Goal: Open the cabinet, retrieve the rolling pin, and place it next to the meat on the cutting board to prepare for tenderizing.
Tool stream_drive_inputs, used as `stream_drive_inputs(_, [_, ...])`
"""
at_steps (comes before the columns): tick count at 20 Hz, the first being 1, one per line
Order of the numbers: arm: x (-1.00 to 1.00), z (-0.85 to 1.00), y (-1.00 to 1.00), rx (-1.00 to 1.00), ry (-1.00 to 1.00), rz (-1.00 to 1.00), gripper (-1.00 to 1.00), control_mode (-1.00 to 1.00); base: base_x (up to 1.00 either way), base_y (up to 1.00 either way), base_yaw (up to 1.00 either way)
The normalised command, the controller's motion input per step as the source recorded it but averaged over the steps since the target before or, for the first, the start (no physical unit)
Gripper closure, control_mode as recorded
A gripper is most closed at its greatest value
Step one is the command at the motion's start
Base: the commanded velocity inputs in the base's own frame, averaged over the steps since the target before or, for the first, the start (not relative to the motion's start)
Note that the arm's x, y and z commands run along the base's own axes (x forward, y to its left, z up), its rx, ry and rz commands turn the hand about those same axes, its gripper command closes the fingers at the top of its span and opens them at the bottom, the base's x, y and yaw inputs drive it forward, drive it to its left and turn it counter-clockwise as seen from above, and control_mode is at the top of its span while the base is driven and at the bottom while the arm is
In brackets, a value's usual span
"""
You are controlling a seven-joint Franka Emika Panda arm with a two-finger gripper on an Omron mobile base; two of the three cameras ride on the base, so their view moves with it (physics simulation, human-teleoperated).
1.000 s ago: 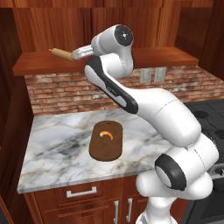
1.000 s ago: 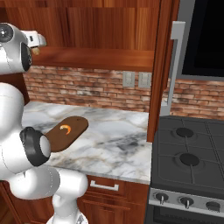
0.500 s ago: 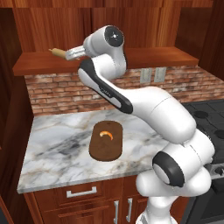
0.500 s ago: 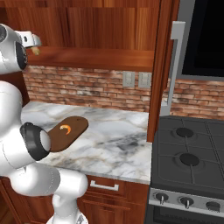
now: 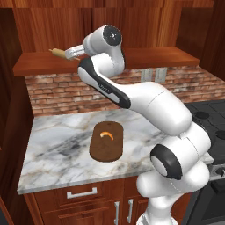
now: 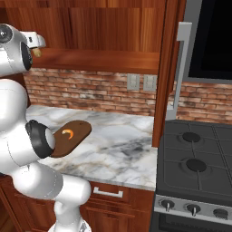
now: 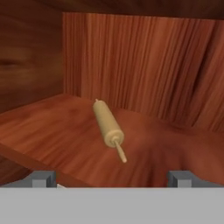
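On cabinet (image 5: 132, 26) shelf, far left: rolling pin (image 5: 57, 53) lying flat, untouched.
Just right of it, gripper (image 5: 67, 54) reaching in, jaws spread wide, nothing between them; swung further left and nearer the pin than a second ago. Below on marble counter (image 5: 57, 145), meat (image 5: 107, 135) resting on cutting board (image 5: 105, 147), both unmoved.

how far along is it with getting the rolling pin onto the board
Done: the cabinet is open, its shelf visible in the hand view. In hand: the open gripper points at the rolling pin, which lies on the shelf ahead of the fingertips, not gripped. Left: close on it, lift it out, and lay it beside the meat on the cutting board, where only the meat sits.
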Motion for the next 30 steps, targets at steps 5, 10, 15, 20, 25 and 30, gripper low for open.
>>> stream_drive_inputs(5, [0.15, -0.01, 0.01, 0.0, 0.02, 0.0, -1.0, -1.0, 0.0, 0.0, 0.0])
stream_drive_inputs(10, [0.04, -0.06, 0.07, 0.0, 0.01, 0.0, -1.0, -1.0, 0.0, 0.0, 0.0])
stream_drive_inputs(15, [0.04, -0.05, 0.06, 0.0, 0.01, 0.0, -1.0, -1.0, 0.0, 0.0, 0.0])
stream_drive_inputs(20, [0.04, -0.05, 0.01, 0.0, 0.0, 0.0, -1.0, -1.0, 0.0, 0.0, 0.0])
stream_drive_inputs(25, [0.04, -0.1, 0.0, 0.0, 0.0, 0.0, -1.0, -1.0, 0.0, 0.0, 0.0])
stream_drive_inputs(30, [0.07, -0.11, 0.0, 0.0, 0.0, 0.0, -1.0, -1.0, 0.0, 0.0, 0.0])
